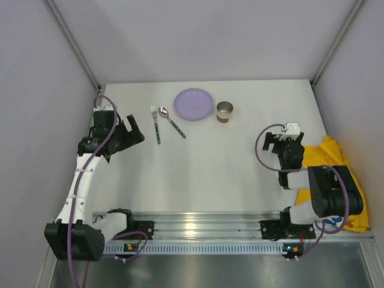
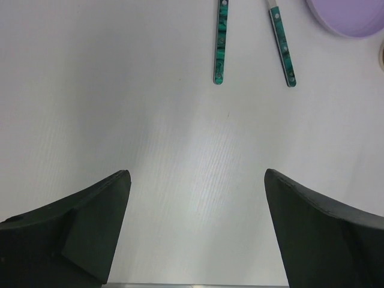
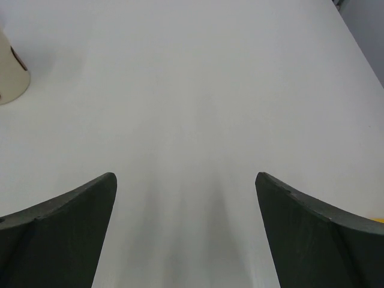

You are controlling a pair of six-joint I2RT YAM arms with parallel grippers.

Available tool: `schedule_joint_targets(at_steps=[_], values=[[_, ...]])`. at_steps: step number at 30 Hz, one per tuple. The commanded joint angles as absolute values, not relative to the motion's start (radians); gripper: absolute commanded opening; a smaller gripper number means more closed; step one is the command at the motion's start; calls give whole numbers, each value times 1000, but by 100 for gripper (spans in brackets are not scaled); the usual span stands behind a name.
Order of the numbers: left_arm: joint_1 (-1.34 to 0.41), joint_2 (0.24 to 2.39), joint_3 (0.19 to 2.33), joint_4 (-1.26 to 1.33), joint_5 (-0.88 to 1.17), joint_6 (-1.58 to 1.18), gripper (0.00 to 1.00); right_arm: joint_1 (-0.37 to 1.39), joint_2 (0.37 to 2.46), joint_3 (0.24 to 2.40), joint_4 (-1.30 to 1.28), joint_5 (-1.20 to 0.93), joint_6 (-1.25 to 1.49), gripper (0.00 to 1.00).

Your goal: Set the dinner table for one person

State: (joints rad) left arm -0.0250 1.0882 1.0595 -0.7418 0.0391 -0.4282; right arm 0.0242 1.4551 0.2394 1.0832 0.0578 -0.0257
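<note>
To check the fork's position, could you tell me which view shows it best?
The top external view: the whole fork lies left of the spoon. The left wrist view shows only its handle; the right wrist view shows none.

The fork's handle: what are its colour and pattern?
The metal fork's handle is marbled teal-green; the left wrist view shows it best.
</note>
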Motion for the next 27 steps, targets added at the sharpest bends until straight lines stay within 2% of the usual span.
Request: schedule_joint_targets(at_steps=[1, 2, 3, 6, 7, 8, 9, 10, 11, 13, 15, 19, 22, 27], values=[[-31, 1074, 1088, -862, 8, -448, 99, 41, 1343, 331, 903, 120, -34, 100], [-37, 1045, 1095, -889, -32, -463, 99, 57, 1260, 462, 768, 123, -37, 100], [-43, 1029, 1097, -897, -72, -466, 99, 64, 1226, 542, 506, 132, -19, 100], [-63, 1000, 1094, -914, -159, -498, 99, 90, 1135, 892, 110, 120, 70, 100], [-67, 1000, 1074, -911, -173, -509, 99, 91, 1123, 954, 69, 139, 84, 100], [-87, 1003, 1060, -908, -181, -534, 99, 87, 1105, 995, 63, 203, 209, 100], [-97, 1011, 1045, -897, -183, -543, 98, 87, 1095, 993, 19, 322, 359, 100], [-98, 1009, 1019, -885, -145, -545, 99, 77, 1092, 977, -53, 530, 537, 100], [-98, 1011, 1011, -870, -112, -545, 99, 8, 1092, 959, -110, 453, 671, 100], [-101, 1008, 1018, -851, -75, -545, 99, -81, 1123, 997, -238, 155, 653, 100], [-110, 1006, 1035, -850, -69, -535, 98, -75, 1199, 1109, -544, 188, 658, 100], [-133, 999, 1026, -842, -66, -525, 98, -89, 1348, 1137, -836, 322, 650, 100], [-138, 989, 994, -835, -43, -523, 97, -107, 1404, 1117, -922, 414, 655, 100], [-147, 1002, 968, -807, -5, -525, 94, -199, 1434, 1028, -925, 431, 624, 100]])
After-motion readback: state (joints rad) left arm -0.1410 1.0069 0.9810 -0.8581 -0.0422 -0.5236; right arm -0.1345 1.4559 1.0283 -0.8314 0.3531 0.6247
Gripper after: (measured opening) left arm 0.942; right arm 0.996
